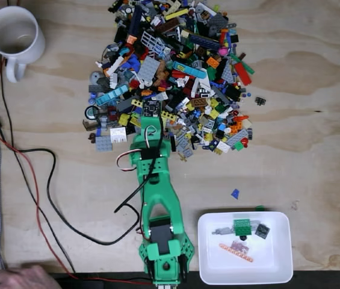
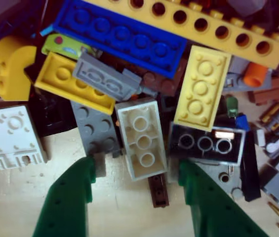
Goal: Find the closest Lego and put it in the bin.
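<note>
The cream brick [image 2: 141,139] lying upside down between the two green fingers is looking like the piece nearest the arm, so it is the likely pick. It is showing its hollow underside: three round tubes in a row inside a thin rectangular wall, pale and slightly glossy. It is sitting at the near edge of the Lego pile [image 1: 173,75], its far end uncovered beside a grey piece [image 2: 104,76] and a yellow plate [image 2: 72,81], with a pale yellow plate [image 2: 202,89] just beside it and a black brick [image 2: 206,144] touching its long side.

I am judging it to be light, rigid and hard, with smooth plastic walls that are likely to slip under a shallow pinch. The long side walls are offering the best hold, taken near the middle so the brick is not pivoting. Because its far end is close to neighbours, lifting it may be dragging those pieces along.

The pincer [image 2: 137,173] is standing partly open, holding nothing, one finger on each side of the cream brick and not yet touching it. In the fixed view the green arm [image 1: 157,198] is reaching from the desk [image 1: 314,120] edge up to the pile, and the white bin [image 1: 245,247], already holding a few pieces, is lying on the near side of the pile beside the arm's base.
</note>
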{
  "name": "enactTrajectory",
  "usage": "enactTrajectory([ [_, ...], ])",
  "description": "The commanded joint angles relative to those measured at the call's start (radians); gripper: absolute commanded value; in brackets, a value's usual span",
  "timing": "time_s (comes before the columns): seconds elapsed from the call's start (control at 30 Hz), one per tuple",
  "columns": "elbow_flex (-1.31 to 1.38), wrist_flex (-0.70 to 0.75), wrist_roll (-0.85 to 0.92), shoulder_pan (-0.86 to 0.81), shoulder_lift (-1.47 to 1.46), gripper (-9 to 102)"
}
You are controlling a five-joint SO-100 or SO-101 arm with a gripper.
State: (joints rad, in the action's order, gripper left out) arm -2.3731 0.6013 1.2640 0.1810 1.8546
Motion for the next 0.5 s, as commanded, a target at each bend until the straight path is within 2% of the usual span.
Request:
enactTrajectory([
  [0.0, 0.091, -0.037, 0.009, -0.003, 0.003, 17],
  [0.47, 0.098, -0.018, 0.011, 0.011, 0.002, 2],
])
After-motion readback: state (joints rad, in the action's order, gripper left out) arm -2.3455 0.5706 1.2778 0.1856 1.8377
